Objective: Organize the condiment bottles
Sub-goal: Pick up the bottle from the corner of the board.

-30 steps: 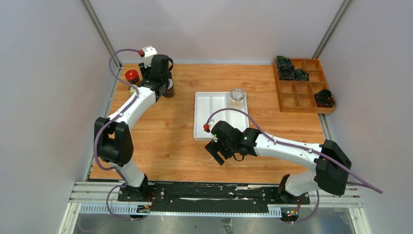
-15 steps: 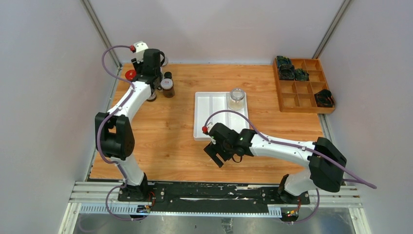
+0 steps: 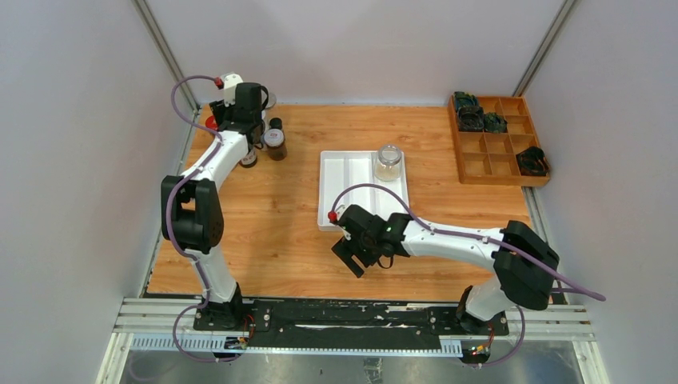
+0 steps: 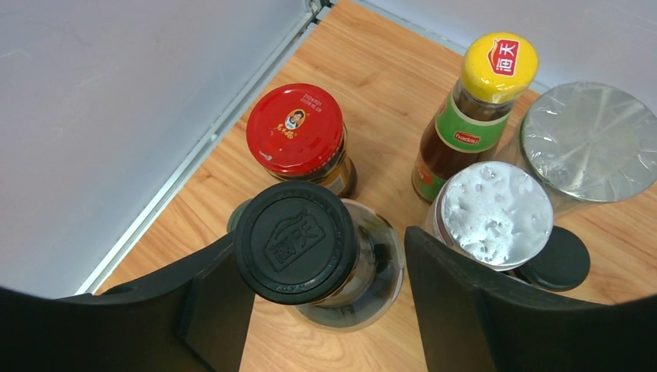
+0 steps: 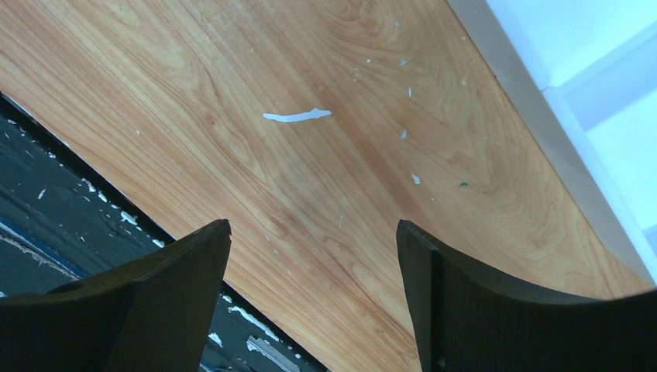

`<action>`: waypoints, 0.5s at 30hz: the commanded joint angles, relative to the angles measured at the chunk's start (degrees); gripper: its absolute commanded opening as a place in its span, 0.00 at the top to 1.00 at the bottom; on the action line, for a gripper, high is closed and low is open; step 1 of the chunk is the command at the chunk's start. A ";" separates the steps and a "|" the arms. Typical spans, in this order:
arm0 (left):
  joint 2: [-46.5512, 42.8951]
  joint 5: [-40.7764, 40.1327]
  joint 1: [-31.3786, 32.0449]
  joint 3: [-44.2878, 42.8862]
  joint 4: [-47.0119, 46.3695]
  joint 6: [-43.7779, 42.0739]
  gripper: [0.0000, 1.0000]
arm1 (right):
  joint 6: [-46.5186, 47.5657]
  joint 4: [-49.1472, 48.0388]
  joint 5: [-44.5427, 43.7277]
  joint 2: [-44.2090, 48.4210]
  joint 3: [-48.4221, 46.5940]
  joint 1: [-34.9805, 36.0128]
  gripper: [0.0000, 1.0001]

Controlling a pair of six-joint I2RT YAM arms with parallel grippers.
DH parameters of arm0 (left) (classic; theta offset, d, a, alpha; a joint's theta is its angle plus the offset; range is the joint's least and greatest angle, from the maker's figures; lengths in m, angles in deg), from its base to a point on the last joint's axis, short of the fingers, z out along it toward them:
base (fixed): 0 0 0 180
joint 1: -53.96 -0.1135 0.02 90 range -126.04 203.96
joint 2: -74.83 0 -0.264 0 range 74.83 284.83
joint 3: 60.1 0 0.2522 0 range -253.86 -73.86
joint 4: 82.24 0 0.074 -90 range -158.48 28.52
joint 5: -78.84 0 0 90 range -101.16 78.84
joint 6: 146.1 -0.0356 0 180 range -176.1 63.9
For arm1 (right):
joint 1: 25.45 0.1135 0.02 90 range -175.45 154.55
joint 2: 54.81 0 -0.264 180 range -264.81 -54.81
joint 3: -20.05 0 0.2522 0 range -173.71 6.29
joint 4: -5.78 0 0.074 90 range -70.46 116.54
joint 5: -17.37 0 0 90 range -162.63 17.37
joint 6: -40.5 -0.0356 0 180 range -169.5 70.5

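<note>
Having widened, left fingers [image 4: 457,310] now flank the black-capped bottle [image 4: 296,242].

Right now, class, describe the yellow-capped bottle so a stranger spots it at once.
Find the far left corner of the wooden table, where bottles cluster. Yours is the slim, green-labelled bottle; only its cap is yellow, its neighbours' red, black or silver.

Top camera overhead, far; wrist cameras close, downward; left shares bottles [image 4: 295,242].
</note>
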 commanded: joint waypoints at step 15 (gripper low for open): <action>-2.24 -4.35 -0.19 4.22 -15.02 -6.67 0.29 | -1.09 -2.09 0.86 -4.03 1.20 2.69 0.16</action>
